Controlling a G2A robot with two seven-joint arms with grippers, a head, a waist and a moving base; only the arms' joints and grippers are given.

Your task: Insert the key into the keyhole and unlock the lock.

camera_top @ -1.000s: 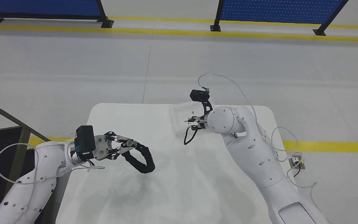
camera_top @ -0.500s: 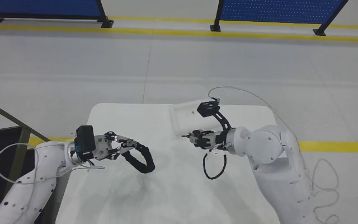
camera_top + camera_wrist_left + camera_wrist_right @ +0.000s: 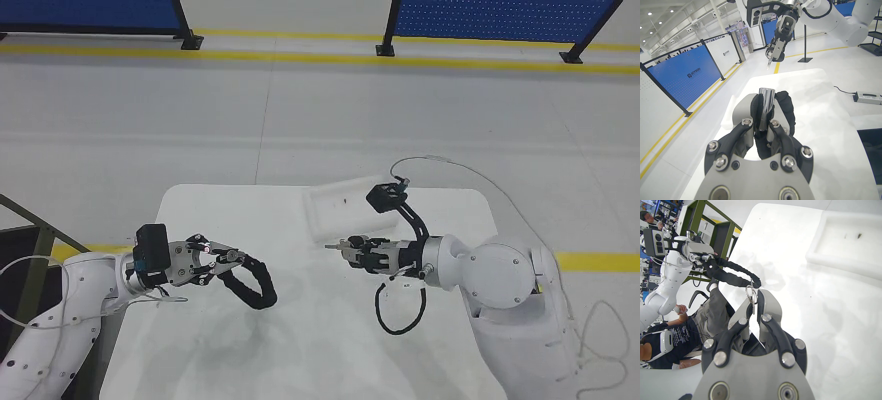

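Left fingers [image 3: 742, 108] gripping black cable lock with chrome cylinder [image 3: 255, 285], lower left of top view; right fingers [image 3: 770, 306] pinching silver ringed key [image 3: 334, 243], centre, well apart from lock.

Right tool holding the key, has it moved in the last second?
Yes. The right tool has pulled back from above the white tray, coming nearer the robot.

robot test hall, blue barriers [image 3: 500, 18]

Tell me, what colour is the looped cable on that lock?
The cable is black, with a ribbed sleeve; the right wrist view shows it best.
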